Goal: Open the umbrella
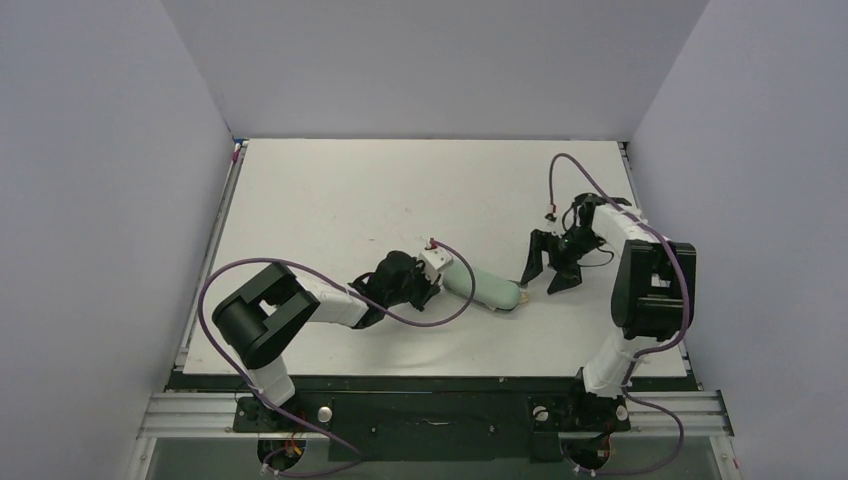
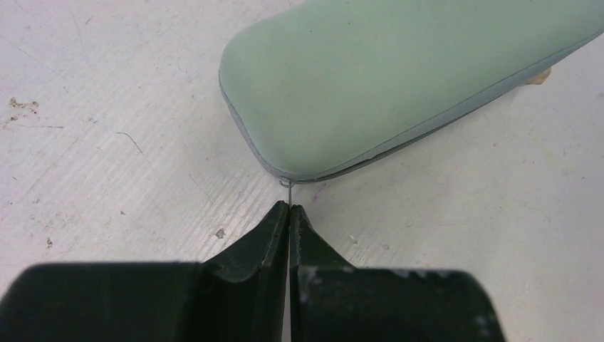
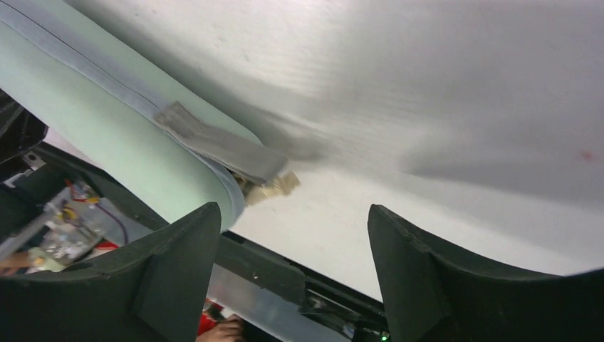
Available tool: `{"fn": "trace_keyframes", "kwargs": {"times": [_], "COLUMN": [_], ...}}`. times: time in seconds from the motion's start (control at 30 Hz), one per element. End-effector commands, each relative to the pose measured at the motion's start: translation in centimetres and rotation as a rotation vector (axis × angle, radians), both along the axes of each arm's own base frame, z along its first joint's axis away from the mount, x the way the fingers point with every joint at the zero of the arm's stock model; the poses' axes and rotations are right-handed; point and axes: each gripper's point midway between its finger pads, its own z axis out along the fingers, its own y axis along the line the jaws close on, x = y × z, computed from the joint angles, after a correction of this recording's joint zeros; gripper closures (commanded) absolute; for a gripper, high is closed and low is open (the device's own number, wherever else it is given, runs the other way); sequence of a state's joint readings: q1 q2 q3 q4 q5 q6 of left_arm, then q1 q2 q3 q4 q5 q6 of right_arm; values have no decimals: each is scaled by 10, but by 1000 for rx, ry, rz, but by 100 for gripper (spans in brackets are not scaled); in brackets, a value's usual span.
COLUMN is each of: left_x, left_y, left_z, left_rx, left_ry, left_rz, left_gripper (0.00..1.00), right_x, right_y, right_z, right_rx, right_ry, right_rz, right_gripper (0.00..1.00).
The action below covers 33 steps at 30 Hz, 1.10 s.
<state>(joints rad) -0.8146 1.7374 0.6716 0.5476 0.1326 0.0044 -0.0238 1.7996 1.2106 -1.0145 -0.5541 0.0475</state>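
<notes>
- We judge the task to be at its first step: the umbrella (image 1: 483,285) lies bundled and mint-green on the table (image 1: 330,190), with no canopy or shaft out yet.
- The left gripper (image 2: 288,208) sits at the umbrella's left end, fingers pressed together. A fine wire (image 2: 288,192) seems to run from a small ring (image 2: 286,182) on the seam into the tips — too thin for us to say it is truly pinched.
- The right gripper (image 3: 292,228) hangs at the umbrella's right end, jaws wide apart and holding nothing, near a grey tab (image 3: 214,146) and what may be the tan handle (image 3: 274,187).
- Next, we think, the right gripper must close on that end while the left anchors the other.
- In the way: the bundle's own closed seam — and the left arm's purple cable (image 1: 440,318), looping just in front of the umbrella.
</notes>
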Motion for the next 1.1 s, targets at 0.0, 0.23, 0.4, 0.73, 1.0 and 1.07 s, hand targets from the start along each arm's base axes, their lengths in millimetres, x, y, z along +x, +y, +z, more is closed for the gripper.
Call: {"fn": "trace_keyframes", "kwargs": {"times": [0.0,0.23,0.4,0.73,1.0,1.07], "left_x": [3,-1,-9,-23,-6,0], "left_y": [-7,-14,-22,-31,-9,0], "left_z": [8,11,13,15,13,14], "left_rx": [-36,-42,-46,-40,5,15], "left_ry": [8,14,12,0,-47,-61], "left_rz": [35,29,2,-38,35,48], "left_gripper": [100,100,100,100,100,100], "right_x": [-12,-26,-18,26,25,24], "right_y": [3,30,56,43,18,14], "right_z": [23,20,9,-30,-57,-59], "right_rx": [123,223,231,57,-94,-108], "right_ry": [-32,-51,-67,-116,-66,-54], "right_rz": [-86,-128,-120,-166,-10,23], "right_gripper": [28,22,22,45,100,100]}}
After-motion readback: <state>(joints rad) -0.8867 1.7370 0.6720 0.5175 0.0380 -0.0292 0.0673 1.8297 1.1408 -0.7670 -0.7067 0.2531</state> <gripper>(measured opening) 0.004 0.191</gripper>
